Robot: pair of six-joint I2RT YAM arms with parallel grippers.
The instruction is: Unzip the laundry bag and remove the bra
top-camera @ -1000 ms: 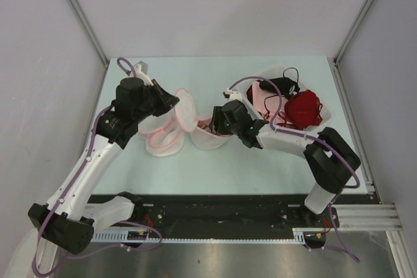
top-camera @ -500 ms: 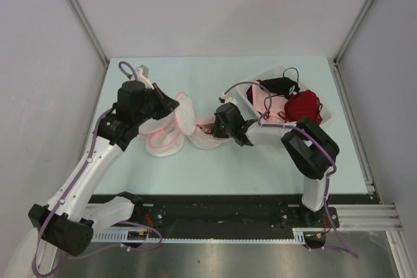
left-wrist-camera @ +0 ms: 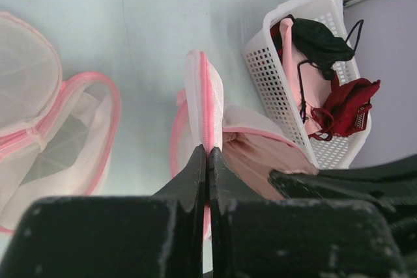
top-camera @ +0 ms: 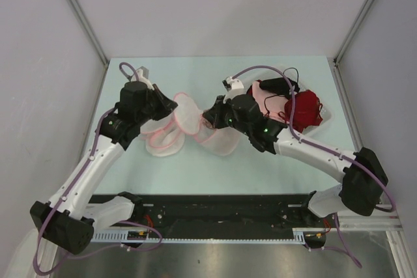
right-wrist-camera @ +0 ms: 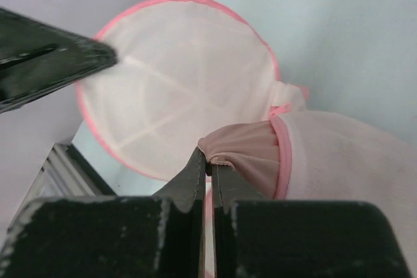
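Note:
The laundry bag (top-camera: 220, 142), white mesh with pink zipper trim, lies unzipped at mid-table with its round lid (right-wrist-camera: 182, 83) swung up. My left gripper (left-wrist-camera: 207, 154) is shut on the lid's pink edge (left-wrist-camera: 205, 102). My right gripper (right-wrist-camera: 210, 161) is shut on a fold of dusty-pink garment (right-wrist-camera: 251, 154) that bulges out of the bag's mouth. In the top view the left gripper (top-camera: 174, 104) and the right gripper (top-camera: 210, 116) face each other across the lid. A black bra (top-camera: 277, 86) with thin straps lies in the white basket (top-camera: 326, 120).
A second mesh bag (top-camera: 163, 140) lies open to the left of the held one. The basket (left-wrist-camera: 273, 63) at the right also holds a dark red garment (top-camera: 303, 109) and a pale pink one (top-camera: 260, 102). Walls close in the table on three sides.
My right gripper has shut on the dusty-pink garment at the bag's mouth and the right arm's elbow has swung out to the right. The left gripper keeps its hold on the lid.

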